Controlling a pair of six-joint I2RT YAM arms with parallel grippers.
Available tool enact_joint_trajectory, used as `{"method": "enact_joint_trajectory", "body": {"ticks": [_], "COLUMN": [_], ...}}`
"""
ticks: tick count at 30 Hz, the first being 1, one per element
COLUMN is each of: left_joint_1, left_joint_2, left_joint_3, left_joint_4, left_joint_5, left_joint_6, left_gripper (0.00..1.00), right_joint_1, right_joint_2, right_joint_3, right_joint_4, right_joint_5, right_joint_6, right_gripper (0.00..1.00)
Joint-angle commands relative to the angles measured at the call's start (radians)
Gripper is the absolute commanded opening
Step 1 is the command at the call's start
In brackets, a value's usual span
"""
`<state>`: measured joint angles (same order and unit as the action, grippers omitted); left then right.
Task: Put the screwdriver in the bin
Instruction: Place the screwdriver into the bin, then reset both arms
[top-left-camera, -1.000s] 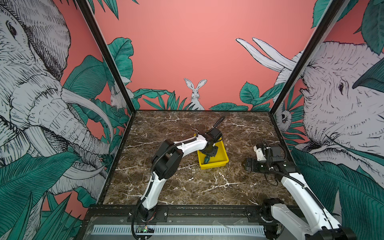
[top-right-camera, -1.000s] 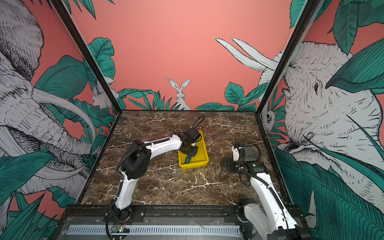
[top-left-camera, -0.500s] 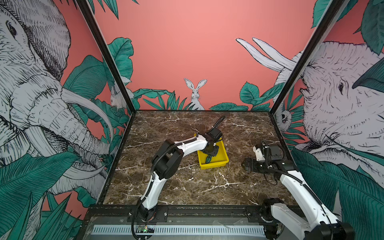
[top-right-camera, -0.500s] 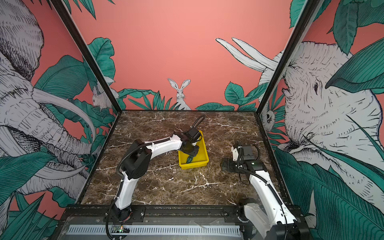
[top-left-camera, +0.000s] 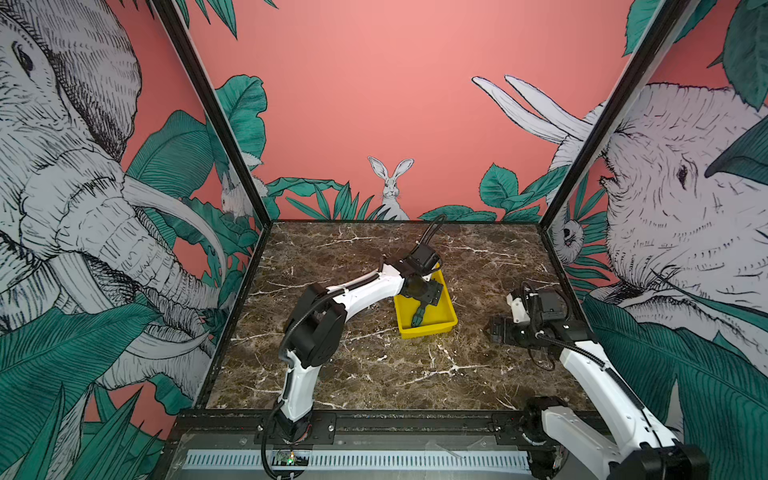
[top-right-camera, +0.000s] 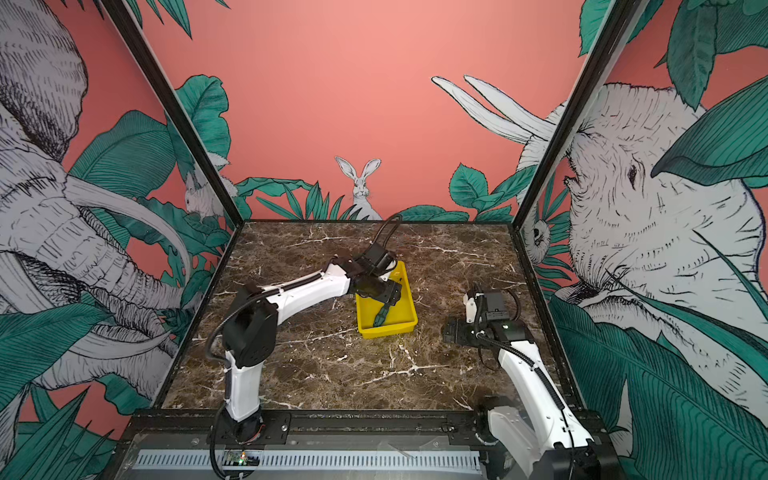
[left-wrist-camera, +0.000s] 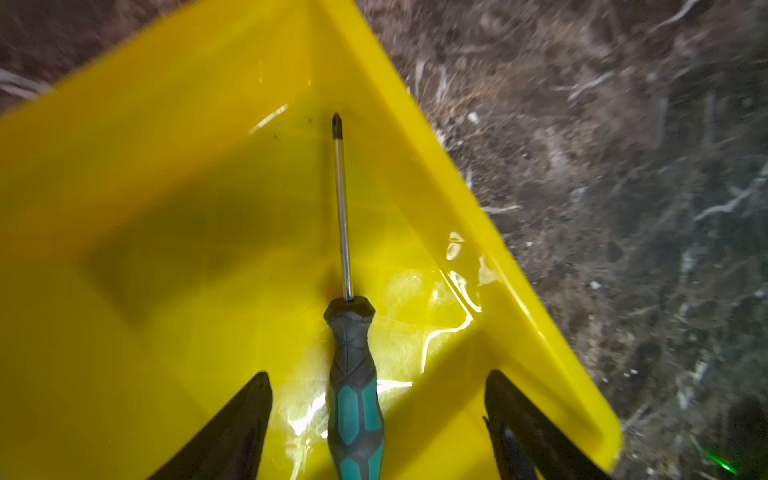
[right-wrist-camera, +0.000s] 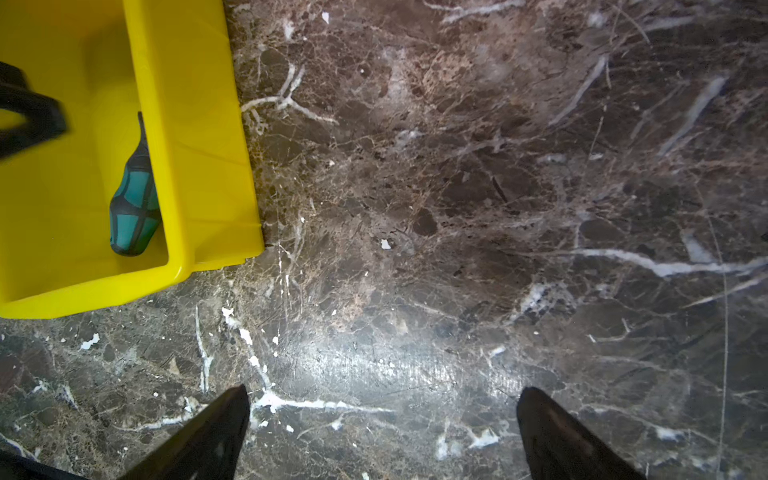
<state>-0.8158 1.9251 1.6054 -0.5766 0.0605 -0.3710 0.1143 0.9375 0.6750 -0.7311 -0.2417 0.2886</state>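
My left jaws: my left gripper (left-wrist-camera: 376, 399) stands spread wide over the bin, one dark fingertip (left-wrist-camera: 245, 415) on each side of the screwdriver handle with clear yellow floor between each tip and the handle; I pinch nothing.
My right jaws: my right gripper (right-wrist-camera: 382, 419) is spread too, its two black fingertips (right-wrist-camera: 552, 428) well apart above bare marble, holding nothing.
Screwdriver: the screwdriver (left-wrist-camera: 353, 365) lies flat on the floor of the bin, its green-and-black handle between my left fingers and its thin shaft running away from me to a cross tip close to the bin's far wall.
Screwdriver from my right wrist: only the handle (right-wrist-camera: 135, 199) shows, lying just inside the bin's wall near a corner.
Bin: the bin (left-wrist-camera: 124, 166), bright yellow with low flared walls, sits on the table; in my right wrist view its corner (right-wrist-camera: 199, 166) is near but apart from my right fingers.
Table: brown marble table (right-wrist-camera: 457, 208) with white veins.
From above: in both top views my left arm reaches across to the bin (top-left-camera: 440, 320) (top-right-camera: 405, 318), and the screwdriver (top-left-camera: 417, 316) (top-right-camera: 380, 318) lies slantwise inside it.
Right arm from above: my right gripper (top-left-camera: 496, 330) (top-right-camera: 451, 332) hangs beside the bin, apart from it.
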Motion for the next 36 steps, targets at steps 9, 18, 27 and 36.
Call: {"method": "enact_joint_trajectory", "body": {"ticks": [9, 18, 27, 36], "left_joint_1": [0.047, 0.109, 0.109, 0.155], "left_joint_2": [-0.321, -0.523, -0.755, -0.894], "left_joint_3": [-0.127, -0.337, -0.568, -0.915], "left_joint_4": [0.109, 0.212, 0.297, 0.721], "left_joint_5": [-0.007, -0.095, -0.441, -0.657], "left_joint_6": [0.108, 0.139, 0.215, 0.466], "left_gripper": [0.98, 1.00, 1.00, 1.00], "right_joint_1": [0.001, 0.001, 0.001, -0.001], "right_joint_2": [0.018, 0.074, 0.040, 0.063], "right_joint_3": [0.131, 0.252, 0.238, 0.202], "right_joint_4": [-0.060, 0.007, 0.234, 0.314], "right_joint_5": [0.043, 0.129, 0.222, 0.331], "right_joint_6": [0.018, -0.011, -0.007, -0.097], "right_gripper": [1.00, 1.00, 0.99, 0.99]}}
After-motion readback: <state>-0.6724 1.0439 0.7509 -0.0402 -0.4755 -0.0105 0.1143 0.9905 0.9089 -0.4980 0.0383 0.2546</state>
